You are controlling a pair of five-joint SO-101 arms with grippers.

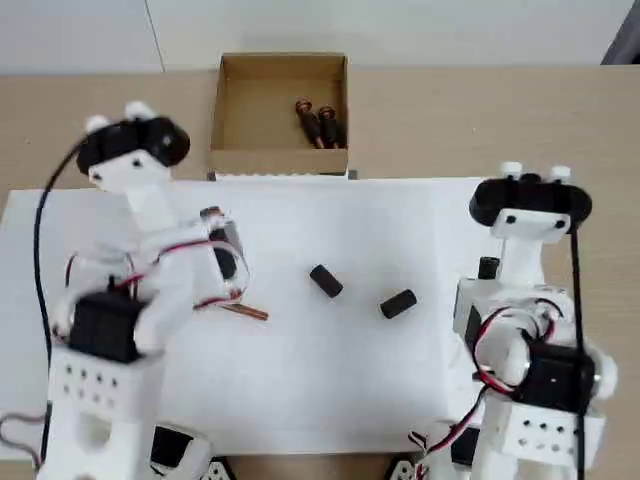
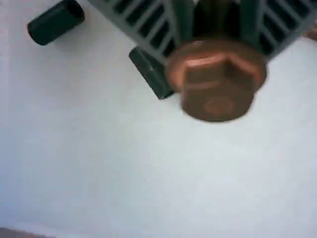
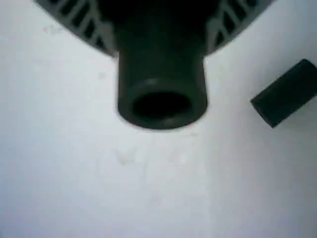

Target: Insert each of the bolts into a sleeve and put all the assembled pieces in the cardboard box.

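Left tool (image 2: 213,22) was clamped on a copper-coloured hex-head metal bolt (image 2: 216,82). The head stuck out clear of the fingers and the shank was hidden between them, so its long axis ran along the tool.

Right tool (image 3: 161,20) was clamped on a black cylindrical sleeve (image 3: 161,87) over the right side of the white paper sheet (image 1: 330,380). Open bore end outward, axis near upright in the high view.

Second copper bolt (image 1: 246,312) lay flat on the sheet by the left arm, axis roughly left-right.

Left loose sleeve (image 1: 325,281) lay mid-sheet, running far-left to near-right. Right loose sleeve (image 1: 398,303), apart from it, ran near-left to far-right.

Two assembled pieces (image 1: 318,122) lay side by side in the right half of the open brown cardboard box (image 1: 250,115), at the sheet's far edge.

The sheet covered a light wooden desk (image 1: 480,120). Pale surface (image 1: 400,30) beyond it.
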